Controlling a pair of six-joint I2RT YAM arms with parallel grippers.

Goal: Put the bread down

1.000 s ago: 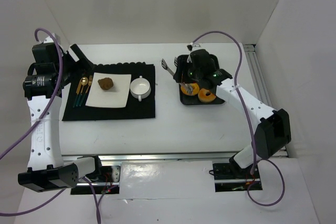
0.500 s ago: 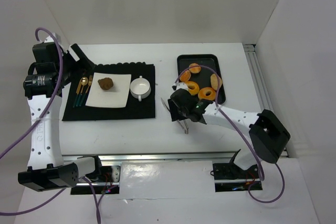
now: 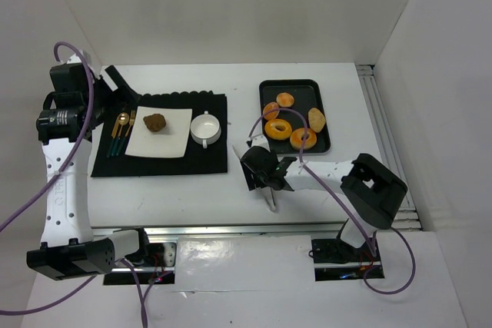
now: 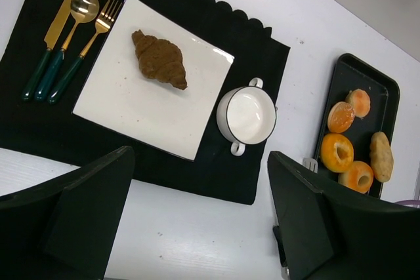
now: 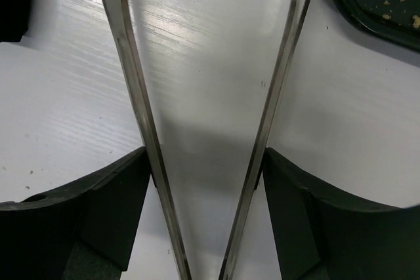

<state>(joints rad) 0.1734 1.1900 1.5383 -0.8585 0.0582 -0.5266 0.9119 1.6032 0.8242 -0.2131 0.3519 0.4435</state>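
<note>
- Grasping the tongs [image 5: 134,90], our right gripper [image 5: 203,159] presses a finger on each blade over the table [image 3: 192,197].
- At its 10 o'clock we see the bread [image 3: 155,122] lying on the plate [image 3: 173,142].
- Past the plate at 10 o'clock, our left gripper [image 4: 200,162] hangs released, jaws wide.

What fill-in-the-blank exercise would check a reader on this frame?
The croissant lies on the white ____.
The black tray holds ____ pastries.
The right gripper is closed on a pair of metal ____.
The left gripper holds ____.
Missing words: plate; five; tongs; nothing.
</note>
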